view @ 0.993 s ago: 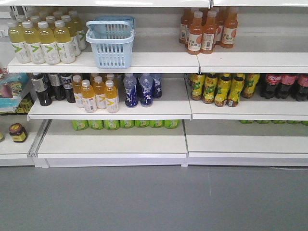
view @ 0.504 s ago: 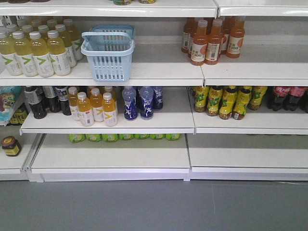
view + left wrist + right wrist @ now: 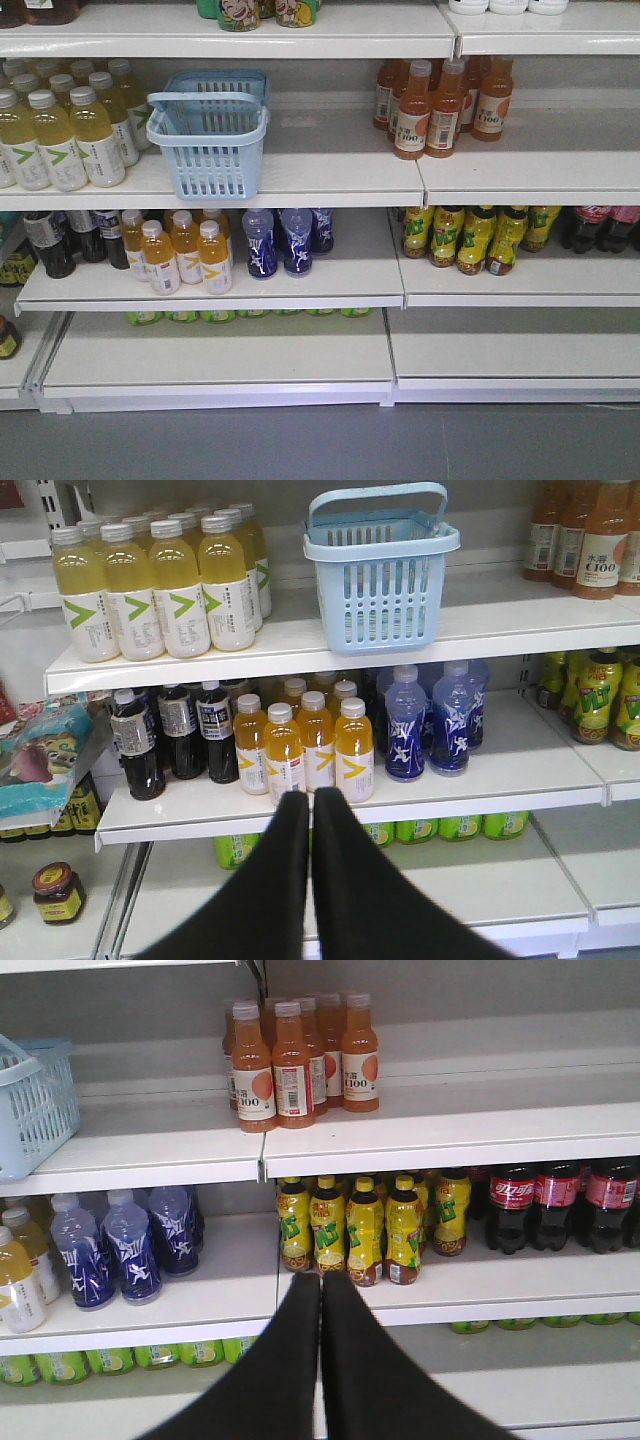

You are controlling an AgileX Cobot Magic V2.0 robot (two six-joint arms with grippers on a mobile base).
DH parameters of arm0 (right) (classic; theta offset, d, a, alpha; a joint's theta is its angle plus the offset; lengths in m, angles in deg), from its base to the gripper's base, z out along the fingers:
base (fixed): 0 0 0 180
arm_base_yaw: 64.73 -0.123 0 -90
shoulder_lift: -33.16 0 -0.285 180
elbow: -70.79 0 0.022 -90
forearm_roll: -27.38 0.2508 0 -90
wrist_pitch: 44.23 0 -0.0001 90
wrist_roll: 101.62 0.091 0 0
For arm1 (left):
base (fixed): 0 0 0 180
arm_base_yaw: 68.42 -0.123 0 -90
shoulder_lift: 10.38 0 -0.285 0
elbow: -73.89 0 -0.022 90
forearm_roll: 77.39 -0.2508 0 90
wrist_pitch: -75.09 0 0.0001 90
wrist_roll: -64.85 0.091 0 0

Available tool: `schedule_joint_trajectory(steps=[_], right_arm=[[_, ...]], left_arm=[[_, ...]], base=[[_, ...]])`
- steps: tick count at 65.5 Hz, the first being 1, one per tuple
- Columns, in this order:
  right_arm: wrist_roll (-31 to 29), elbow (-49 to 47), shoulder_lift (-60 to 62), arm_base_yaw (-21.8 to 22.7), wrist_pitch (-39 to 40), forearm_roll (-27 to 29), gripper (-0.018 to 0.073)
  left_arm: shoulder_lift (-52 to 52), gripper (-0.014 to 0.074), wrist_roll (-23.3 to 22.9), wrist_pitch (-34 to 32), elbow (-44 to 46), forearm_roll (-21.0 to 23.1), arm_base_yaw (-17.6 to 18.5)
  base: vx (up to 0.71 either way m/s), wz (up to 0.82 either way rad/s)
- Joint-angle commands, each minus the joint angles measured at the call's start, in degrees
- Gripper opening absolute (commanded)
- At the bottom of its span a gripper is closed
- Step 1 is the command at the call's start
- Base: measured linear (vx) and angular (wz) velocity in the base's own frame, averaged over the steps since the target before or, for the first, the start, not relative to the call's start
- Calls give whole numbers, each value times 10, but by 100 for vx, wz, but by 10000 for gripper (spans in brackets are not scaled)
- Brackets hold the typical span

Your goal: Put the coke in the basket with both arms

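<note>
white shelving (image 3: pixel 330 165) fills every view. the light blue basket (image 3: pixel 207 135) is seen standing upright on the second visible shelf from the top, just beside yellow drink bottles (image 3: pixel 60 135), with its handle raised over the opening. dark cola bottles (image 3: pixel 555 1200) with red labels are ranged at the far right, one shelf lower. the left gripper (image 3: pixel 310 802) and right gripper (image 3: pixel 320 1282) are both pinched closed, with nothing held between the fingers. the coke is found among the cola bottles. the step in hand is judged to be moving up to the shelves: the shelves should be reached first, a cola bottle should be taken as the coke, and the jaws must be spread before any grasp is attempted.
</note>
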Motion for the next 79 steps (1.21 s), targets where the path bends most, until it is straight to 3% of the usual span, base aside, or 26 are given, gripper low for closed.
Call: schedule_joint_trajectory(steps=[1,79], right_arm=[[-5,3,-8,3,42,-4,-10],[-5,3,-8,3,42,-4,-10]], left_arm=[[7,-6,-4,-40,14,4,4],[7,-6,-4,-40,14,4,4]], base=[[18,-4],[14,-1]])
